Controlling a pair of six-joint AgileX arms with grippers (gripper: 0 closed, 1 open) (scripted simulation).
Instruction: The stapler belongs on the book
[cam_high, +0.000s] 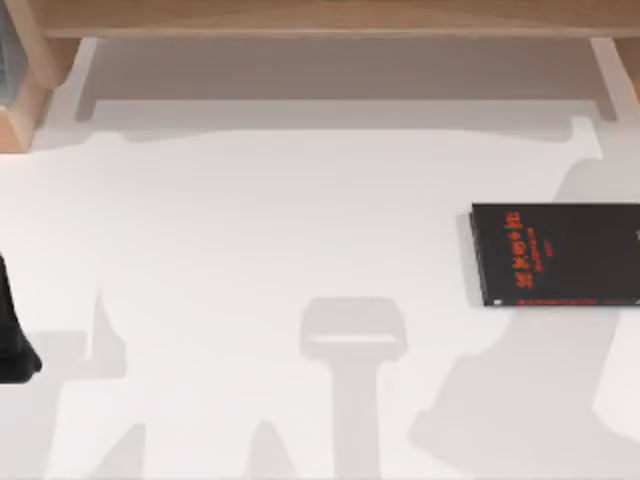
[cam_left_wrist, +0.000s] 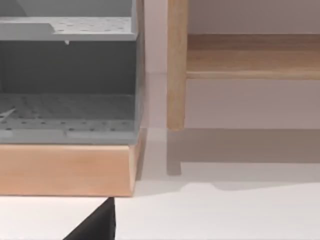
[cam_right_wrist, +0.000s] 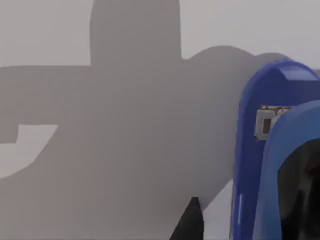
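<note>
From where I stand, the stapler (cam_right_wrist: 265, 150) sits right up against the right gripper's camera, its blue body rising just beside one dark fingertip (cam_right_wrist: 190, 222); it looks to be in that gripper's grasp or very close to it, though I cannot tell whether the fingers are pinching it or spread. The book (cam_high: 555, 255) lies flat near the table's right edge, red lettering up, with nothing on its cover. The left arm (cam_high: 12, 335) is parked at the table's left edge, facing a grey shelf unit (cam_left_wrist: 67, 75) on a wooden base, its fingers also unreadable. My worry is the hold: if the stapler is caught off-centre, it could twist or slip out on the way over, or land half off the book's edge and tip onto the table.
</note>
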